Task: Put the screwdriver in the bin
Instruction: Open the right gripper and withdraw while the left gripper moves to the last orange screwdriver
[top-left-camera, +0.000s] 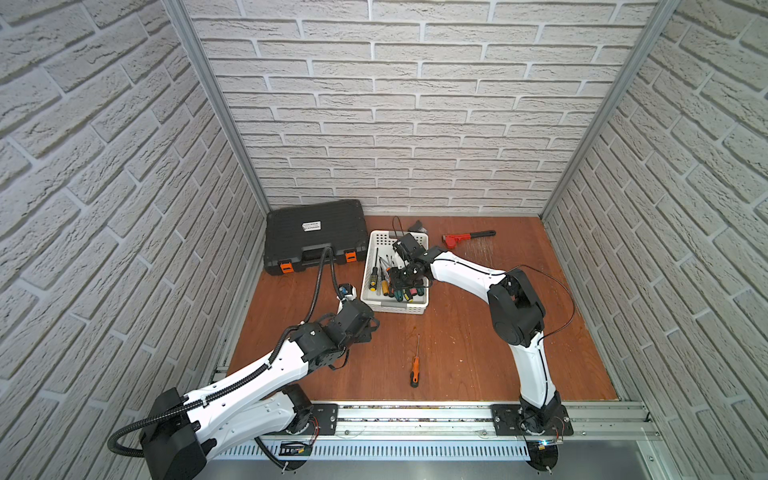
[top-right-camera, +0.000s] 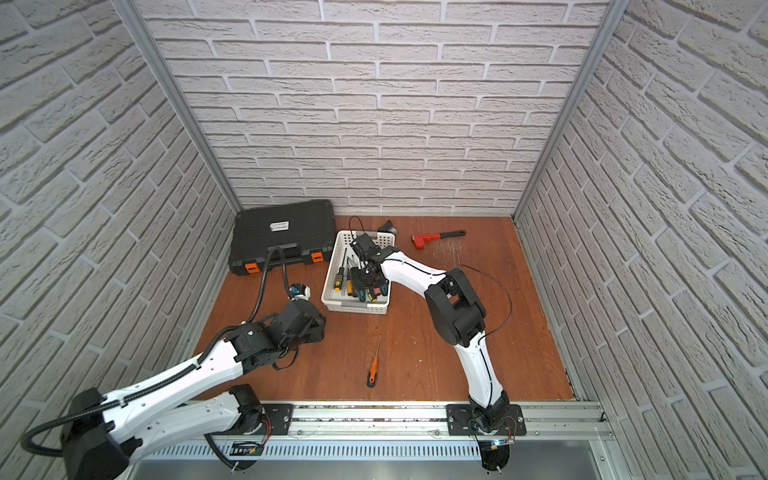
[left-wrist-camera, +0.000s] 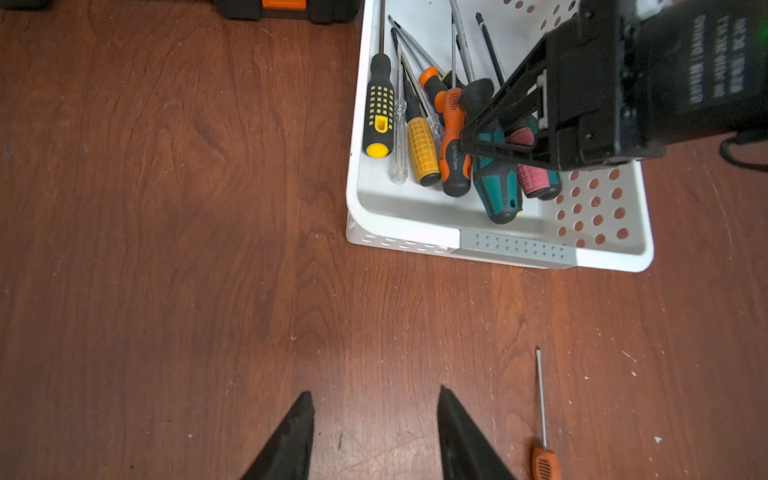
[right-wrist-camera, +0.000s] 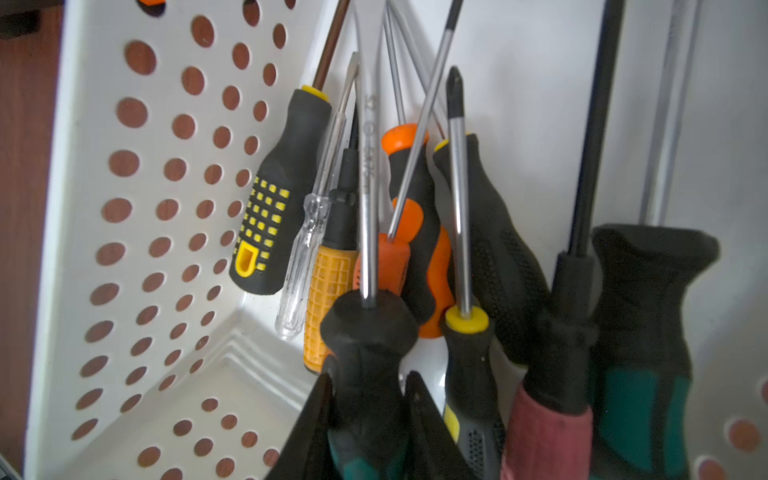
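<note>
In both top views the bin (top-left-camera: 395, 308) (top-right-camera: 356, 307) sits toward the back of the wooden counter (top-left-camera: 478, 353). It is just beside the black case (top-left-camera: 313, 237), which stands to its left against the rear wall. The right gripper (top-left-camera: 406, 286) reaches down into the near end of the bin, among a bundle of screwdrivers (top-left-camera: 384, 282) whose handles point toward the near wall. The left gripper (top-left-camera: 362, 329) hovers over the counter near the bin's near-left corner. An orange screwdriver (top-left-camera: 415, 365) (top-right-camera: 373, 368) lies flat on the bare counter in front of the bin, apart from it. Its handle is nearest the arm bases and its tip points toward the bin. A red wrench (top-left-camera: 455, 240) lies behind and to the right of the bin.

In the left wrist view the left fingers (left-wrist-camera: 291, 436) stand apart, released, with only bare wood between them. The orange screwdriver lies just beside one of them, untouched. Beyond, the right gripper's tips close in on a teal-and-black screwdriver (left-wrist-camera: 498, 191) inside the bin.

In the right wrist view the right fingers (right-wrist-camera: 307, 428) are clenched on either side of the teal-and-black screwdriver's handle (right-wrist-camera: 368, 345), grasping its black upper part. Its shaft points away along the bin floor. A yellow-and-black screwdriver (right-wrist-camera: 270, 199) and a pink-handled screwdriver (right-wrist-camera: 548, 436) lie close by. Whether the grasped tool rests on the floor or is lifted, I cannot tell.
</note>
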